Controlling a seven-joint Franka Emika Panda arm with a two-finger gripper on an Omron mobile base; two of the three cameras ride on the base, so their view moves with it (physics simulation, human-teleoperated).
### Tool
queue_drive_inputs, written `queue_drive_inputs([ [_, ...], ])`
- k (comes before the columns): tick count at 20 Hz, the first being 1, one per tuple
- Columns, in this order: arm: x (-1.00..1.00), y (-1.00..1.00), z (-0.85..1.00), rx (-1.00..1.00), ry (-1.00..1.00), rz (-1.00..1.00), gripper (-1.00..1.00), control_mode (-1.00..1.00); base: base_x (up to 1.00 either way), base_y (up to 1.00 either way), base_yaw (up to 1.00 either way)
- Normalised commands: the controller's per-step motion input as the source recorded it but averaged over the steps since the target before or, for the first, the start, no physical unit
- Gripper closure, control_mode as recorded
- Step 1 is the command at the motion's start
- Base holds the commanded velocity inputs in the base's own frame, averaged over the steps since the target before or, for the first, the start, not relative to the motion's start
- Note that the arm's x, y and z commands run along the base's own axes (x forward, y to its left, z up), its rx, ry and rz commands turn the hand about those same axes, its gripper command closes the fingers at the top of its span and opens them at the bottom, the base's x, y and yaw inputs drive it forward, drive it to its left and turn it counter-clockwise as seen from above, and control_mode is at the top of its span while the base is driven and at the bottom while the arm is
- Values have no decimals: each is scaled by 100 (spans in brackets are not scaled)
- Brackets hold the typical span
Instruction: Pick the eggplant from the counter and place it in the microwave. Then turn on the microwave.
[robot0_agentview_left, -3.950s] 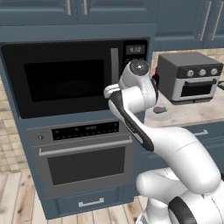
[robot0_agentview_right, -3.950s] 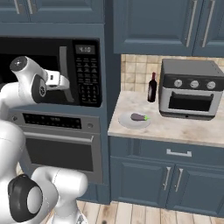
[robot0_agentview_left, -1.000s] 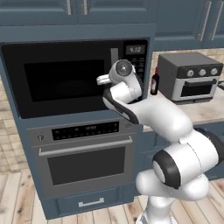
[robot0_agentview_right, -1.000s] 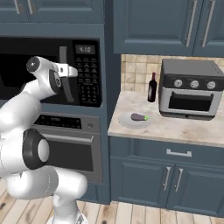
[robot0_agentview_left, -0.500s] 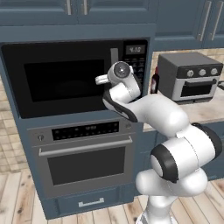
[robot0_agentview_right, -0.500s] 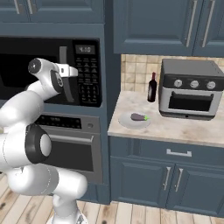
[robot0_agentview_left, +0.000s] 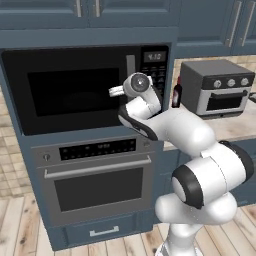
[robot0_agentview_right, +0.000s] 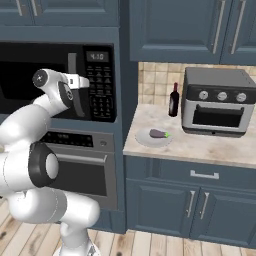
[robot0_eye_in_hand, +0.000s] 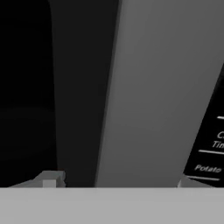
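The end effector (robot0_eye_in_hand: 116, 181) sits at the microwave (robot0_agentview_left: 75, 85) door, its fingers spread wide on either side of the grey door handle (robot0_eye_in_hand: 153, 87), not clamped. The eggplant (robot0_agentview_right: 159, 133) lies on a plate (robot0_agentview_right: 147, 139) on the surface (robot0_agentview_right: 210, 145), near the wine bottle (robot0_agentview_right: 173, 100).

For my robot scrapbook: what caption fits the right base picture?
Gripper at the closed microwave door handle; eggplant waits on its plate.
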Motion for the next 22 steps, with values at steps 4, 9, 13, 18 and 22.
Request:
queue_drive_inputs([
  [4,0,0,-1,0,1,0,100,-100,0,0,0],
  [9,-21,9,0,-4,-10,-1,100,-100,0,0,0],
  [13,-46,10,3,-4,-16,-5,100,-100,0,0,0],
  [18,-56,6,7,-2,-14,-9,100,-100,0,0,0],
  [22,-54,7,17,0,-5,-15,100,-100,0,0,0],
])
